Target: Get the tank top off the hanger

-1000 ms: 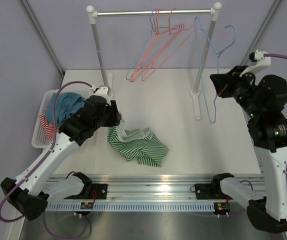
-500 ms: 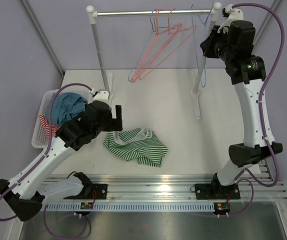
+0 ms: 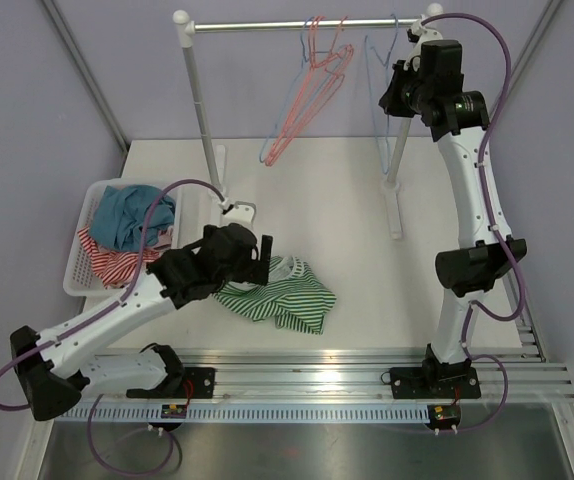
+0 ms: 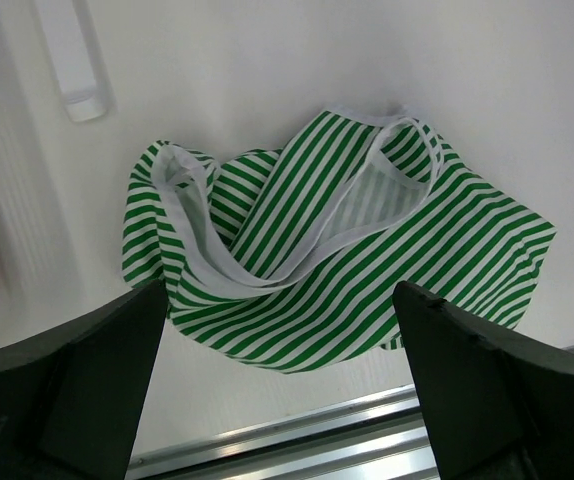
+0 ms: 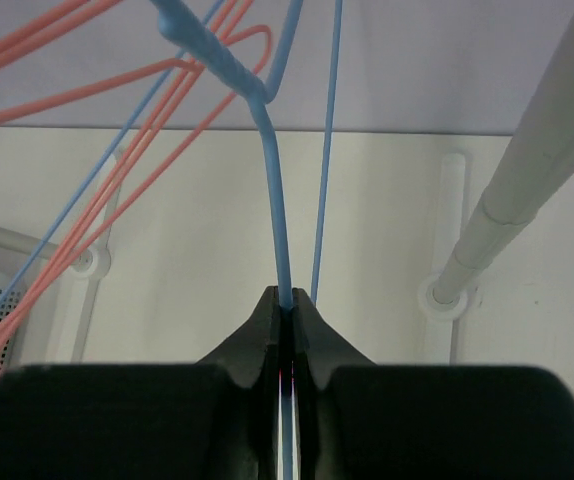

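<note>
The left arm runs low from its base at the near left corner out over the table (image 3: pixel 347 200), elbow lifted and wrist tipped down. The left gripper (image 3: pixel 258 262) hangs over the left edge of the tank top (image 3: pixel 285 296). In the left wrist view its two dark fingers (image 4: pixel 87 370) stand wide apart at either side of the frame. The garment lies between and below them, and neither finger touches it.

The right arm stands tall and nearly straight, reaching up to the rail (image 3: pixel 267 25). The right gripper (image 3: pixel 391 92) sits just under the rail, beside the right post. In the right wrist view its jaws are pressed together on the wire of the blue hanger (image 5: pixel 271 170), which runs up out of the pinch. The pink hangers (image 3: pixel 312 85) hang to the left of it on the same rail.

The tank top is off any hanger, crumpled on the table near the front edge, right of the basket (image 3: pixel 79 272) of other clothes. It is green and white striped with plain white binding at the neck and straps. The fabric is folded over itself, with the straps looped across the top
</note>
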Robot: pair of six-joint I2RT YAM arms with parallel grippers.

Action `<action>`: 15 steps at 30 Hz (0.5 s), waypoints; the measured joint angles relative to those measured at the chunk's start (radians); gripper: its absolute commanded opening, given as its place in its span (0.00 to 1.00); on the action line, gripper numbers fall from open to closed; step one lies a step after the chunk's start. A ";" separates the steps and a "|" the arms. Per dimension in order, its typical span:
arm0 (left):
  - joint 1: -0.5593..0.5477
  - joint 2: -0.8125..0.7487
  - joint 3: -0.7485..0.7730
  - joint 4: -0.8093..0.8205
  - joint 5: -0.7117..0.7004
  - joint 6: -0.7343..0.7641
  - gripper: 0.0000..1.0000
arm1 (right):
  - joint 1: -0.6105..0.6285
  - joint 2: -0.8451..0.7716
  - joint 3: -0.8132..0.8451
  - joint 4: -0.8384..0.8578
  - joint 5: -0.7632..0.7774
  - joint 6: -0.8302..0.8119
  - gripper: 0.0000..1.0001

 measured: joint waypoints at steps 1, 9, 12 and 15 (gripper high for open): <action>-0.011 0.016 -0.004 0.014 0.001 0.000 0.99 | 0.000 0.001 -0.010 -0.004 -0.007 0.000 0.00; -0.036 0.213 -0.045 0.163 0.074 0.005 0.99 | 0.000 0.003 0.043 -0.043 -0.048 -0.010 0.00; -0.036 0.258 -0.060 0.201 0.093 0.005 0.99 | 0.000 -0.009 0.019 -0.041 -0.062 -0.016 0.27; -0.036 0.299 -0.063 0.233 0.112 0.005 0.99 | 0.000 -0.035 -0.033 -0.038 -0.063 -0.023 0.47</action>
